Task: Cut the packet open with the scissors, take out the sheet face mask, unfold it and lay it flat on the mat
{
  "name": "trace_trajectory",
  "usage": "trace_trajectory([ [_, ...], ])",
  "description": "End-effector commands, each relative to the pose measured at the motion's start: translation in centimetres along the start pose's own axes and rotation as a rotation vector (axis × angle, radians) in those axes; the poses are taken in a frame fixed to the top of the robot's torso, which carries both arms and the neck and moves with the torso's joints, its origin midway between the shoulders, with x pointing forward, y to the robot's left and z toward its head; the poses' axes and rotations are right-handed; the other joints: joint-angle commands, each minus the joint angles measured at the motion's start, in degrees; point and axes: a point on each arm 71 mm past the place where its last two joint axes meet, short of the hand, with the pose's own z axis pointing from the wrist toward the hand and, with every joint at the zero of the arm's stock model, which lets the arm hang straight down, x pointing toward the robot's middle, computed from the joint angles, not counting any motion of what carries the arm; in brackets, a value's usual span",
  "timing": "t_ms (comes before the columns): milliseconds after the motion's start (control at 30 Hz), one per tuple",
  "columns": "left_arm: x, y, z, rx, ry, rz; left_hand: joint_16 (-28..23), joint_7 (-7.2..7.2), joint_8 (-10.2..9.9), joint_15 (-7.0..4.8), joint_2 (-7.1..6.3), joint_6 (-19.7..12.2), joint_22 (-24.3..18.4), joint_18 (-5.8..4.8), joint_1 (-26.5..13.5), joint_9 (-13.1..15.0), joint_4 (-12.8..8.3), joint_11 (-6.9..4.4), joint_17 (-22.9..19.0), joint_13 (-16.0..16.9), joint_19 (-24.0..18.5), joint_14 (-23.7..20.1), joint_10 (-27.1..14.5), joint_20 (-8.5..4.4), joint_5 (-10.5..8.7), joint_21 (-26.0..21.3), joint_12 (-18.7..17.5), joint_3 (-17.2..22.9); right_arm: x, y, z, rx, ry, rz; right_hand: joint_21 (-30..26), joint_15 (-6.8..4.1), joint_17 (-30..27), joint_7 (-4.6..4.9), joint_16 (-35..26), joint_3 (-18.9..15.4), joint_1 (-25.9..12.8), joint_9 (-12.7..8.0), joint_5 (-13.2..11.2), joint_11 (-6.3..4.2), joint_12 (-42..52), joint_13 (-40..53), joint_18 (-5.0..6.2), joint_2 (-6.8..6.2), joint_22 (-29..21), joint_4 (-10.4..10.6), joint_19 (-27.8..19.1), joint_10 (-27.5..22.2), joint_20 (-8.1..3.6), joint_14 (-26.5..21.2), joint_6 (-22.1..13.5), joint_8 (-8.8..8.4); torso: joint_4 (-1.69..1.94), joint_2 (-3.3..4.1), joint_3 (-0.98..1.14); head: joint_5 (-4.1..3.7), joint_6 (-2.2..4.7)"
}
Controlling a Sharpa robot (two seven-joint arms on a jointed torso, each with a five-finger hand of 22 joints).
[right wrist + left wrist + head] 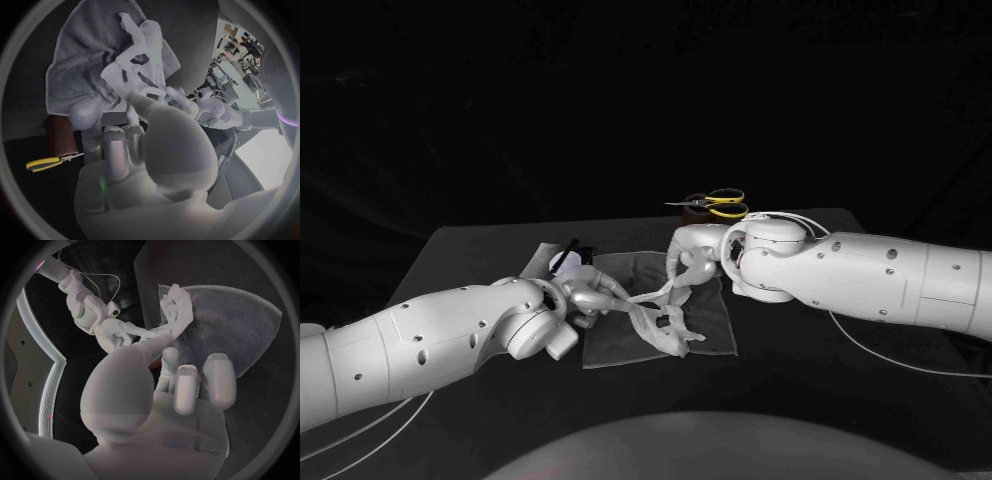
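The white sheet mask (664, 322) is partly unfolded and stretched between both hands just above the grey mat (612, 348). My left hand (590, 294) pinches one strip of it at the mat's left side. My right hand (692, 256) holds the other end over the mat's far edge. From the left wrist, the mask (175, 304) hangs crumpled over the mat (240, 325) between my left hand (187, 380) and right hand (114, 333). From the right wrist, the mask (141, 47) dangles beyond my right hand (125, 145). The packet (565, 259) lies behind my left hand.
The yellow-handled scissors (718, 205) rest on a brown block (60, 138) at the table's far edge, behind my right hand; the scissors (47, 162) lie close to the right wrist. Black table (848, 360) surrounds the mat.
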Motion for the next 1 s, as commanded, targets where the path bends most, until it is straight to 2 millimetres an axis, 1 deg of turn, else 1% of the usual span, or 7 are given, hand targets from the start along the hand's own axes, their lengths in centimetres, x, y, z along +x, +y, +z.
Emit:
trace_trajectory([
  [33,-0.9,0.3,0.3,-0.038,-0.042,-0.001,0.10,0.15,0.32,-0.41,0.20,0.11,4.82,-0.44,-0.61,1.18,-0.05,0.10,14.76,-0.04,-0.01,6.06,0.15,-0.35,0.40,-0.17,-0.29,0.49,-0.2,-0.3,1.0,0.005,-0.063,-0.027,-0.31,-0.43,15.07,0.02,0.20,0.41,-0.37,0.00,0.26,-0.30,-0.28,11.64,0.76,0.41,5.74,-0.03,0.05,4.14,0.12,6.17,0.23,0.34,0.00,0.44,-0.04,-0.05,-0.01],
  [233,-2.1,0.5,0.5,-0.063,-0.072,0.002,0.08,0.15,0.34,-0.42,0.24,0.04,4.76,-0.42,-0.59,1.19,-0.08,0.10,14.71,-0.01,-0.06,6.04,0.16,-0.36,0.40,-0.24,-0.30,0.58,-0.3,-0.5,2.3,0.021,-0.111,-0.024,-0.35,-0.42,15.07,0.04,0.20,0.50,-0.41,-0.02,0.26,-0.28,-0.26,11.65,0.77,0.38,5.73,-0.07,0.04,4.15,0.12,6.17,0.18,0.33,-0.08,0.70,-0.11,-0.17,-0.01],
  [533,-3.0,0.0,1.0,-0.079,-0.093,0.012,0.08,0.18,0.36,-0.42,0.20,-0.04,4.72,-0.41,-0.61,1.20,-0.12,0.11,14.72,-0.17,-0.08,6.04,0.08,-0.37,0.40,-0.28,-0.41,0.63,-1.0,-0.5,3.5,0.036,-0.166,-0.046,-0.34,-0.42,15.07,0.06,0.20,0.62,-0.43,-0.04,0.26,-0.28,-0.29,11.63,0.77,0.34,5.73,-0.15,0.05,4.14,0.12,6.17,0.13,0.33,0.00,1.23,-0.12,-0.12,-0.01],
  [700,-3.5,-0.4,1.2,-0.078,-0.109,0.019,0.09,0.19,0.37,-0.42,0.18,-0.08,4.74,-0.42,-0.62,1.20,-0.13,0.11,14.74,-0.18,-0.07,6.05,0.07,-0.37,0.40,-0.26,-0.42,0.65,-1.7,-0.6,3.9,0.047,-0.176,-0.075,-0.32,-0.42,15.07,0.06,0.20,0.68,-0.43,-0.05,0.26,-0.28,-0.20,11.70,0.76,0.30,5.73,-0.20,0.05,4.18,0.11,6.17,0.12,0.34,0.05,1.58,-0.22,-0.14,-0.01],
  [833,-3.6,-0.9,1.4,-0.078,-0.104,0.025,0.09,0.20,0.37,-0.42,0.17,-0.11,4.72,-0.41,-0.61,1.21,-0.15,0.12,14.73,-0.24,-0.07,6.05,0.04,-0.38,0.40,-0.27,-0.47,0.67,-2.3,-0.4,3.9,0.049,-0.174,-0.092,-0.18,-0.42,15.07,0.06,0.20,0.77,-0.44,-0.05,0.26,-0.28,-0.07,11.79,0.74,0.26,5.76,-0.27,0.10,4.22,0.11,6.17,0.13,0.37,-0.02,1.92,-0.36,-0.21,-0.01],
  [1000,-3.8,-1.4,1.7,-0.081,-0.098,0.032,0.10,0.22,0.39,-0.42,0.15,-0.15,4.72,-0.41,-0.60,1.21,-0.19,0.13,14.75,-0.29,-0.07,6.06,0.01,-0.38,0.40,-0.27,-0.51,0.70,-2.7,0.0,4.0,0.047,-0.159,-0.108,-0.18,-0.42,15.07,0.06,0.20,0.80,-0.44,-0.05,0.26,-0.28,-0.05,11.81,0.74,0.25,5.76,-0.28,0.10,4.23,0.11,6.17,0.13,0.37,-0.06,2.14,-0.46,-0.27,-0.01],
])
